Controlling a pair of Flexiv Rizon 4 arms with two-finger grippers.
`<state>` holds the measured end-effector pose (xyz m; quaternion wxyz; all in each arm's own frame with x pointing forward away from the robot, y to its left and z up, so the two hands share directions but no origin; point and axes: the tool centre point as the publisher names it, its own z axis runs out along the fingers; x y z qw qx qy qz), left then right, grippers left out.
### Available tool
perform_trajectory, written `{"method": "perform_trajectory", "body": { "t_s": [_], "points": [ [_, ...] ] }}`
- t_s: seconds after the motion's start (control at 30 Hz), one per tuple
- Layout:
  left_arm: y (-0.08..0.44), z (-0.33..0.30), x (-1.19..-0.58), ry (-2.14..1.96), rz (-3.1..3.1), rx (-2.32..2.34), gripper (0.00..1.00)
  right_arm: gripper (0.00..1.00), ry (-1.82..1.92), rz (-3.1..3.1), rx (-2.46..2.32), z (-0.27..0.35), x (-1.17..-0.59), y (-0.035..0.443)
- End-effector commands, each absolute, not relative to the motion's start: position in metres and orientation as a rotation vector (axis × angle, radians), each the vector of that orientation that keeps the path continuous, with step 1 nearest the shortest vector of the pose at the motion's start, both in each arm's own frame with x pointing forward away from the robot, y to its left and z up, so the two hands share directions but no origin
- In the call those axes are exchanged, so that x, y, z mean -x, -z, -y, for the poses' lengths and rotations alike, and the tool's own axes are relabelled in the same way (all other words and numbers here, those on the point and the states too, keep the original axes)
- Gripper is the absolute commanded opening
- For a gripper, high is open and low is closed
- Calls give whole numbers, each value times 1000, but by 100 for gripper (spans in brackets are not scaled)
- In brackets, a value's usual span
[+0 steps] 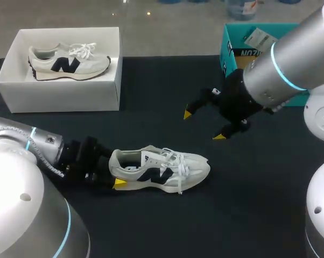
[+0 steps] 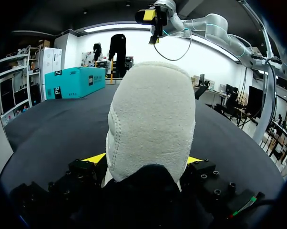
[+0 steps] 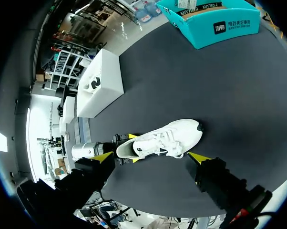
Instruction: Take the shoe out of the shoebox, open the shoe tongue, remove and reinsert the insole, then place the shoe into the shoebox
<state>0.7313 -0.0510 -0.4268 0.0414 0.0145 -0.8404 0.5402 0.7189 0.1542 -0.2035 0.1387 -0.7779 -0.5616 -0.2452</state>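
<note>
A white sneaker with a dark logo lies on its sole on the black table, toe to the right. My left gripper is shut on its heel, one yellow tip on each side. In the left wrist view the padded heel fills the gap between the fingers. A little beyond the sneaker's toe end, my right gripper hangs above the table, open and holding nothing. Its own view looks down on the sneaker and the left gripper. A second matching sneaker lies in the white shoebox at the back left.
A teal cardboard box stands at the back right, behind my right arm. Bare black table stretches in front of the sneaker and to its right. From the left wrist, the right gripper shows high above the heel.
</note>
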Motion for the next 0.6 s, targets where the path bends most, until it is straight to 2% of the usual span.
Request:
{"method": "perform_trajectory", "body": {
  "t_s": [0.03, 0.33, 0.6],
  "points": [
    [429, 53, -732, -1651, 2575, -46, 0, 100, 693, 1630, 2263, -164, -724, 211],
    [429, 53, -732, -1651, 2575, -46, 0, 100, 693, 1630, 2263, -164, -724, 211],
    [429, 53, -732, -1651, 2575, -46, 0, 100, 539, 1769, 2320, -201, -731, 237]
  ]
}}
